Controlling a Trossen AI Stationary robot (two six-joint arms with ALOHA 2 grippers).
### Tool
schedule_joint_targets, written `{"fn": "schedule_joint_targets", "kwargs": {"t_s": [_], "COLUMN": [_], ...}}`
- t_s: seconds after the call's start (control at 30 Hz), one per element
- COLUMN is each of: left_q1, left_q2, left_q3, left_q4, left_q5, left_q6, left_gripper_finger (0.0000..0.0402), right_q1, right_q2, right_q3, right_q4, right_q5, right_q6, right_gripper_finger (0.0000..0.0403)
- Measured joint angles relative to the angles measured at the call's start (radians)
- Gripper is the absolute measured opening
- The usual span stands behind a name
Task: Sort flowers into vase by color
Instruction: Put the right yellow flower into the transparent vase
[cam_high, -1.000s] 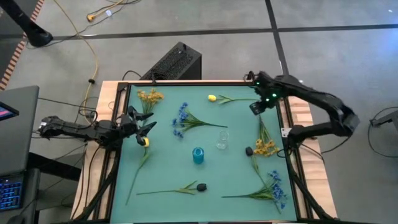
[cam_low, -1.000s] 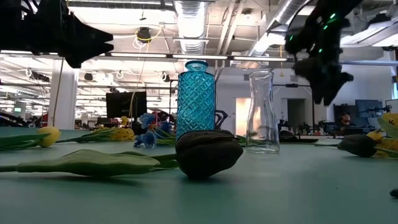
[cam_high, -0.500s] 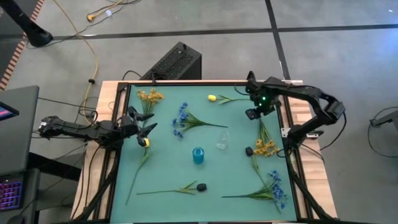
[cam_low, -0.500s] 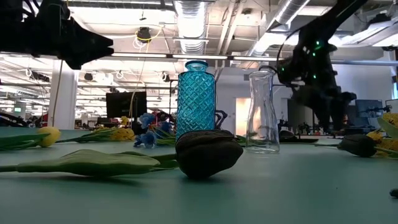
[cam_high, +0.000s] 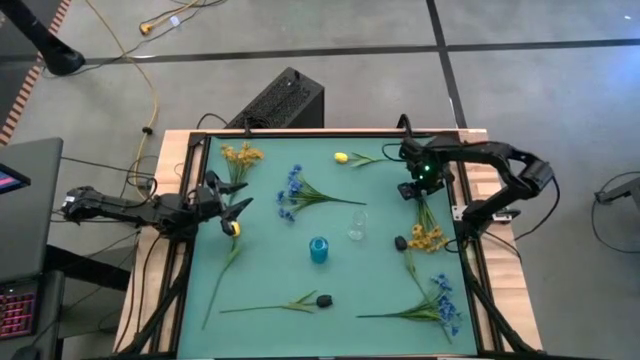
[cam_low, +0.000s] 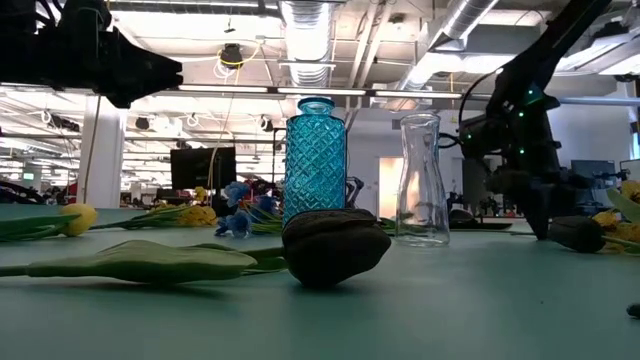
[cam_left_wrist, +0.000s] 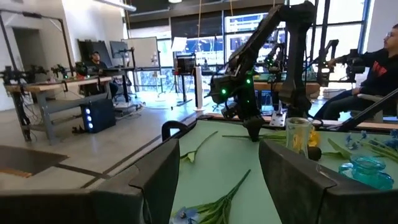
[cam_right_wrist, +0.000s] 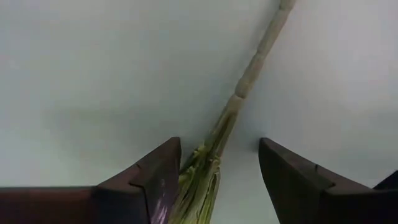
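Note:
My right gripper (cam_high: 412, 190) is open and low over the mat at the far right. Its fingers stand on either side of the thin green stalk (cam_right_wrist: 249, 78) of a yellow small-bloom spray (cam_high: 427, 237), without visibly touching it. In the low view this gripper (cam_low: 535, 215) reaches down to table level beside a dark bud (cam_low: 575, 233). My left gripper (cam_high: 225, 200) waits open at the left edge, above a yellow tulip (cam_high: 234, 228). A blue vase (cam_high: 318, 249) and a clear vase (cam_high: 357, 224) stand upright mid-table.
Lying flat on the mat are another yellow spray (cam_high: 240, 156), a blue spray (cam_high: 292, 190), a yellow tulip (cam_high: 341, 157), a dark bud stem (cam_high: 323, 298), a dark bud (cam_high: 400, 242) and a blue spray (cam_high: 443, 300). A black frame (cam_high: 470, 190) borders the mat.
My right gripper has come down from well above the table to just over the mat, shifting slightly toward the near edge, and now straddles the yellow spray's stalk. Flowers and vases have kept their places.

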Motion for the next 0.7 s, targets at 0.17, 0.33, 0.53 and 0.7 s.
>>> {"fn": "schedule_joint_targets", "kwargs": {"t_s": [0.17, 0.33, 0.53, 0.7], "left_q1": [0.0, 0.0, 0.0, 0.0], "left_q2": [0.0, 0.0, 0.0, 0.0], "left_q3": [0.0, 0.0, 0.0, 0.0], "left_q4": [0.023, 0.023, 0.029, 0.03], "left_q5": [-0.001, -0.003, -0.006, -0.006], "left_q6": [0.021, 0.038, 0.039, 0.039], "left_gripper_finger": [0.021, 0.021, 0.021, 0.021], "right_q1": [0.035, 0.07, 0.086, 0.085], "right_q2": [0.001, 0.002, 0.007, 0.006], "right_q3": [-0.012, 0.006, 0.043, 0.091], "right_q4": [0.024, 0.021, 0.017, 0.014], "right_q5": [0.001, 0.004, -0.006, -0.043], "right_q6": [0.004, 0.037, 0.072, 0.05], "right_gripper_finger": [0.0236, 0.0178, 0.0068, 0.0024]}}
